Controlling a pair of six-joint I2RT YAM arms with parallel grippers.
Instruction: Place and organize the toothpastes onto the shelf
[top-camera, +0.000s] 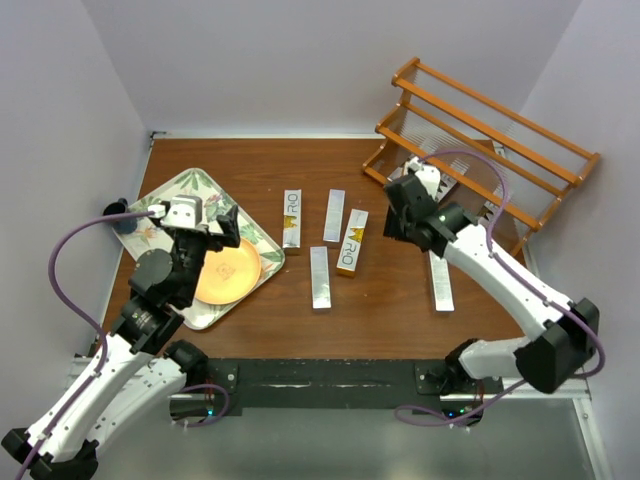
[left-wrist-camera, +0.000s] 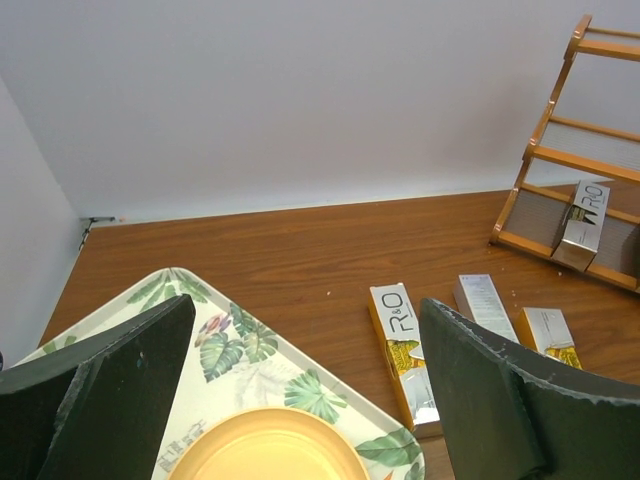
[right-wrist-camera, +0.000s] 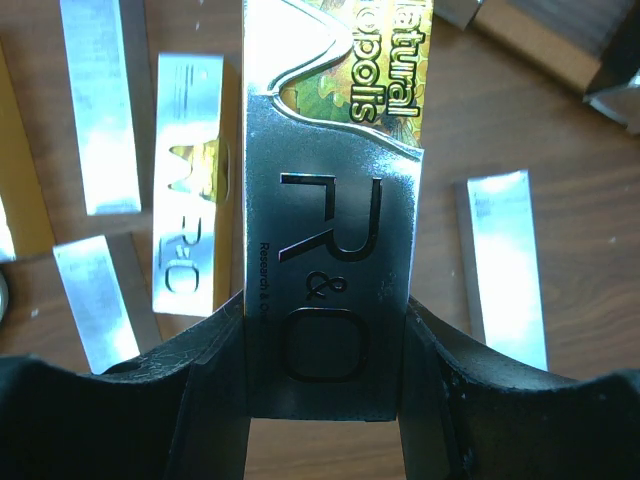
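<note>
The left arm (top-camera: 120, 350) was bent, and the left gripper (top-camera: 226, 228) was spread wide apart. The right arm (top-camera: 500, 270) reached forward, and the right gripper (right-wrist-camera: 325, 330) squeezed a toothpaste box (right-wrist-camera: 330, 200).

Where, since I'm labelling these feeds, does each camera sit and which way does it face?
Top: fixed above and behind, looking down on the table; both arms show, left arm, right arm.
Left wrist: over the tray, facing across to the shelf; its open jaws frame the bottom.
Right wrist: looking down at the table; its jaws clamp a toothpaste box.
Shared: top and left wrist both show the tray, plate and shelf.
</note>
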